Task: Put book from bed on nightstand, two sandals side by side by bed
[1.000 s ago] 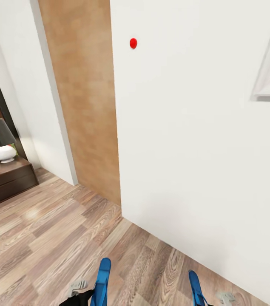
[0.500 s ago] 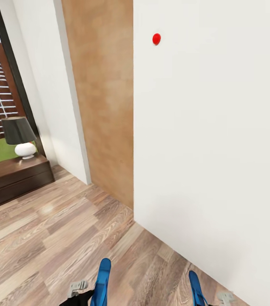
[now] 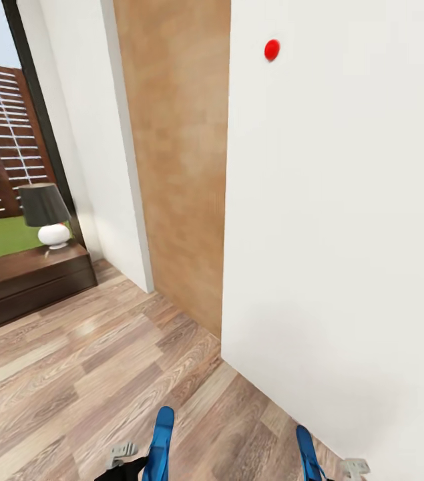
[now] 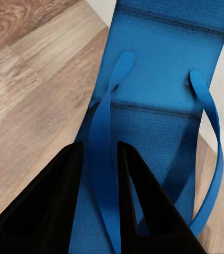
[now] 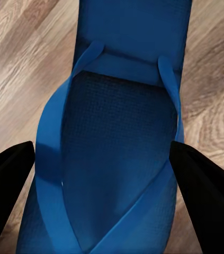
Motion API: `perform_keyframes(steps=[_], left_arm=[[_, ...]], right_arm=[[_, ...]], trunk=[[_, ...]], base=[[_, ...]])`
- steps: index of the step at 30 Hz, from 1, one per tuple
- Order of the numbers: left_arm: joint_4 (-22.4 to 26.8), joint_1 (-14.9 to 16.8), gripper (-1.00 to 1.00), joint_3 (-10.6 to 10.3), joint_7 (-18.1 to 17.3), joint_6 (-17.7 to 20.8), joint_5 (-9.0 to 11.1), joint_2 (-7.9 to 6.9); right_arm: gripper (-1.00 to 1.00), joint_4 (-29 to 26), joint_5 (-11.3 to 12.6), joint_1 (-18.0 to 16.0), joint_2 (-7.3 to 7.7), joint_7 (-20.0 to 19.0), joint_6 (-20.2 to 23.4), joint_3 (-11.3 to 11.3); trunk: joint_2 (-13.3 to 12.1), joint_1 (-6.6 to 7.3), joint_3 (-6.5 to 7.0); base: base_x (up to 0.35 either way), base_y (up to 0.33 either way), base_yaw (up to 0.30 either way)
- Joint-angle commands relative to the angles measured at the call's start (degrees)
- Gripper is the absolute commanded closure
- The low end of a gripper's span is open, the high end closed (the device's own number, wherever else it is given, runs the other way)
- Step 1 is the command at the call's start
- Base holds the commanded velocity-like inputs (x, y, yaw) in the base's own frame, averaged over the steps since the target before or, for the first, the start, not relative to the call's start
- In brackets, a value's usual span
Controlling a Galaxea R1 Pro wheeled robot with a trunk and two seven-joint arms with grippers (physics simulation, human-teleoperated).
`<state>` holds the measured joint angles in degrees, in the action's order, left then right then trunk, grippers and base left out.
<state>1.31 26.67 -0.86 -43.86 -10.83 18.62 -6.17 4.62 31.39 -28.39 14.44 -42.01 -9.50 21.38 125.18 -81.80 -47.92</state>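
I carry the two sandals, both bright blue flip-flops. The left sandal (image 3: 161,441) pokes up at the head view's lower edge, and my left gripper (image 4: 100,154) is shut on one of its straps (image 4: 104,159). The right sandal (image 3: 307,451) rises beside it. My right gripper (image 5: 104,159) holds that sandal (image 5: 117,159) by its two edges, one black finger (image 5: 11,169) on each side. The book and the bed are out of view.
A white wall (image 3: 345,200) stands close ahead on the right, with a red dot (image 3: 272,49) high up. A tan wood panel (image 3: 178,167) is set back beside it. At far left a low dark brown cabinet (image 3: 31,280), perhaps the nightstand, carries a lamp (image 3: 48,214) before a glass window. Wood-plank floor (image 3: 71,374) stretches left.
The whole head view has shifted: wall, panel and cabinet slid to the right as the camera turned left, and the picture frame left the view. Both sandals stay held in the same place.
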Motion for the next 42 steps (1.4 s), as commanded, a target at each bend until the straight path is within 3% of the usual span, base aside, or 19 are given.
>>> perform_keyframes(steps=[1,21,34,42], left_arm=[[-0.08,0.05,1.00,-0.11,0.18,-0.42,-0.02,0.01],[-0.08,0.05,1.00,-0.11,0.18,-0.42,-0.07,0.37],[-0.08,0.05,1.00,-0.11,0.18,-0.42,-0.05,0.37],[-0.08,0.05,1.00,-0.11,0.18,-0.42,-0.07,0.37]], right_arm=[[1.00,0.21,0.37,-0.08,-0.02,-0.26,-0.47,0.41],[1.00,0.21,0.43,-0.08,-0.02,-0.18,-0.52,0.41],[1.00,0.21,0.35,-0.08,-0.02,-0.18,-0.47,0.41],[1.00,0.21,0.34,-0.08,-0.02,-0.18,-0.48,0.41]], trunk=[[0.03,0.01,-0.06],[0.03,0.01,-0.06],[0.03,0.01,-0.06],[0.03,0.01,-0.06]], base=[[0.009,0.000,0.286],[0.006,0.000,0.291],[0.273,-0.064,0.055],[0.093,-0.018,0.241]])
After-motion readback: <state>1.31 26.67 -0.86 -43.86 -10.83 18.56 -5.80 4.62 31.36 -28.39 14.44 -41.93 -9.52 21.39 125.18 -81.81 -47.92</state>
